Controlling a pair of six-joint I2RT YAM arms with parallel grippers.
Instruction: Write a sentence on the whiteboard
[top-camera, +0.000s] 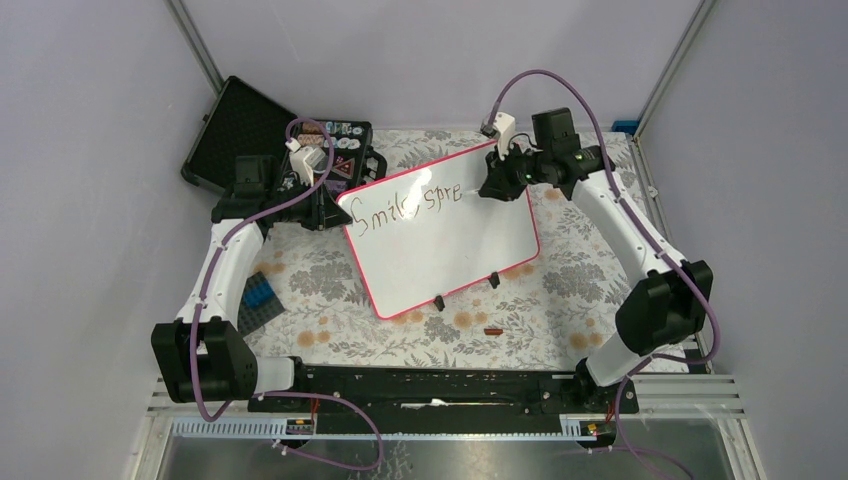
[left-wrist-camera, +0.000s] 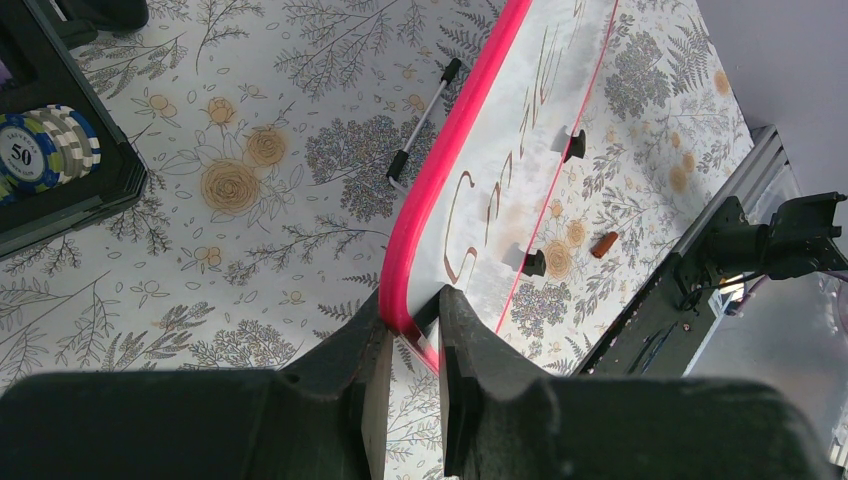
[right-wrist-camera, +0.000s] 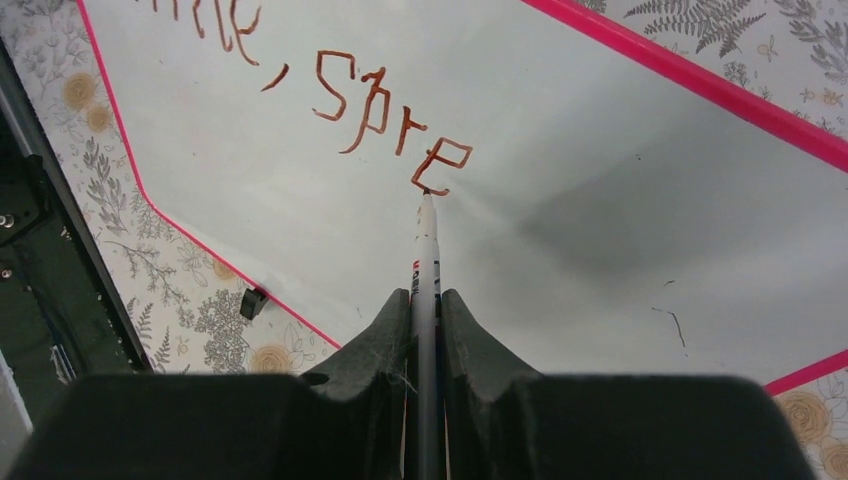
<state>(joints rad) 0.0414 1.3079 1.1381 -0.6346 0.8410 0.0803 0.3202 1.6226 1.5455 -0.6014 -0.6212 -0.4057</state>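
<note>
Handwriting on the whiteboard (top-camera: 470, 260): the sentence (top-camera: 402, 207) reads "Smile, spre" in reddish-brown letters, running along the board's side nearest the tabletop's far edge. Over at the far left corner, a blue-and-white poker chip (left-wrist-camera: 28, 150) in the black case (left-wrist-camera: 70, 205) shows "50". There's print on the marker (right-wrist-camera: 426, 262) barrel, too small to read.

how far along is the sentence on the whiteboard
Done: the sentence reads "Smile, spre" on the whiteboard. In hand: the right gripper holds the marker with its tip at the last "e", while the left gripper clamps the board's pink rim. Left: the rest of that half-written word, and anything after it.
</note>
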